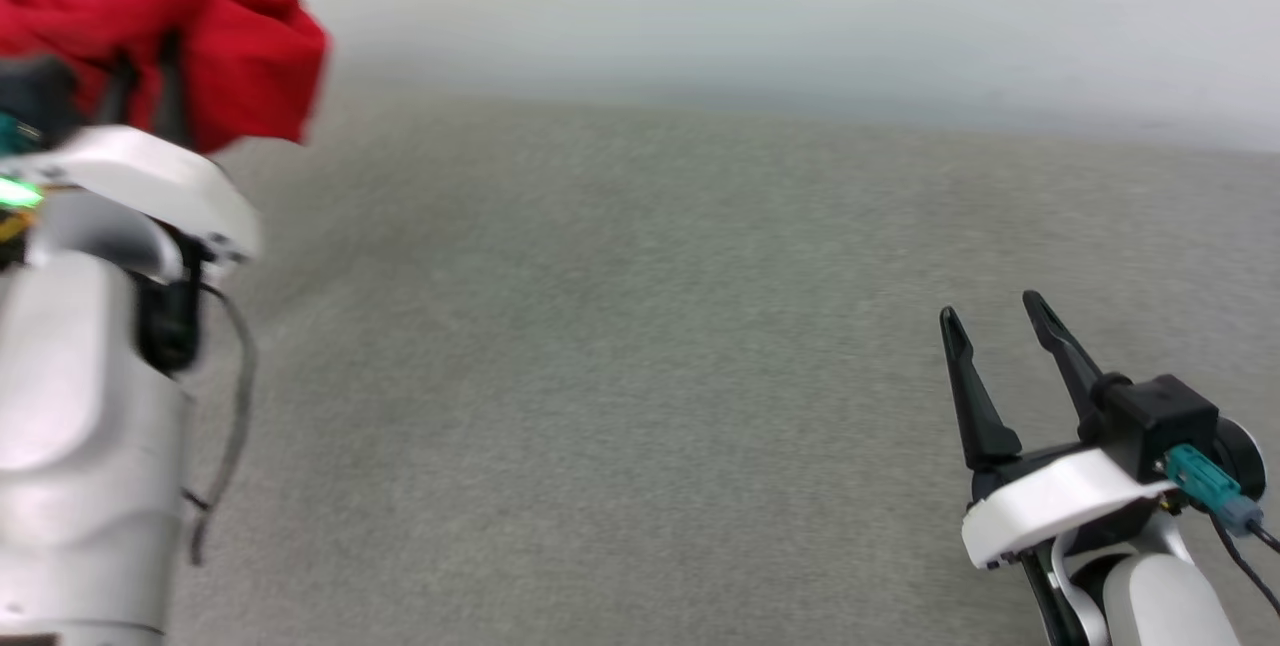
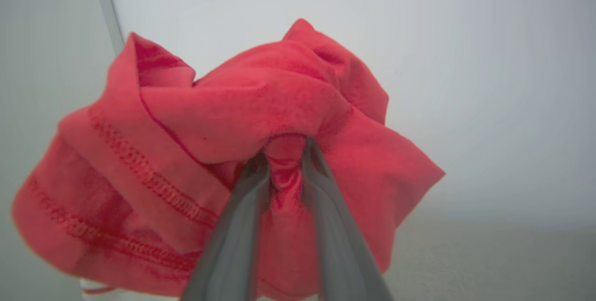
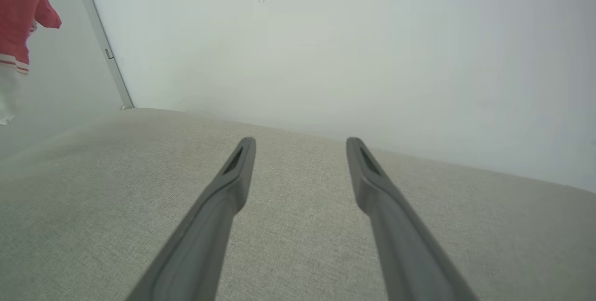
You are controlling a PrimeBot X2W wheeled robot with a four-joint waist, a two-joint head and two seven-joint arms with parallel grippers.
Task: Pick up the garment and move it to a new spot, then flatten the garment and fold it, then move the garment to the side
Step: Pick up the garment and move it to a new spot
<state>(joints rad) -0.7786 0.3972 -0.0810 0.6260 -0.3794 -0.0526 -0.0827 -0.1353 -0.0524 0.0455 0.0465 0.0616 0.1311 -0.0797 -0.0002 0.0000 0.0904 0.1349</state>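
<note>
My left hand (image 1: 145, 61) is clenched on the garment (image 1: 240, 46). In the left wrist view its two fingers (image 2: 242, 217) rise from 6 o'clock and stand nearly together. A pinch of red cloth is squeezed between their tips, and the rest of the garment (image 2: 219, 119) balloons around them in a loose bundle. In the head view that bundle sits at 10 o'clock, up in the corner above my pale left forearm (image 1: 80, 426). The picture is smeared there, so I cannot tell the folds apart.

The garment is bright red and soft, crumpled rather than flat. Close up I see two rows of stitching (image 2: 139, 170) along a hem that runs from 9 towards 6 o'clock. In the right wrist view the garment (image 3: 23, 7) hangs at 10 o'clock. It is red on top, then comes a band of red-and-white trim (image 3: 11, 64), then a white part (image 3: 7, 98) cut off by the frame's edge. I cannot tell whether its lowest part touches the surface.

My right hand (image 1: 992, 308) is released, its fingers spread wide with nothing between them. It sits at 4 o'clock in the head view, well apart from the garment. Under it lies the grey woven surface (image 1: 620, 376). At 12 o'clock the pale wall (image 3: 326, 35) rises behind that, with a thin metal strip (image 3: 106, 54) running up the corner at 10 o'clock.
</note>
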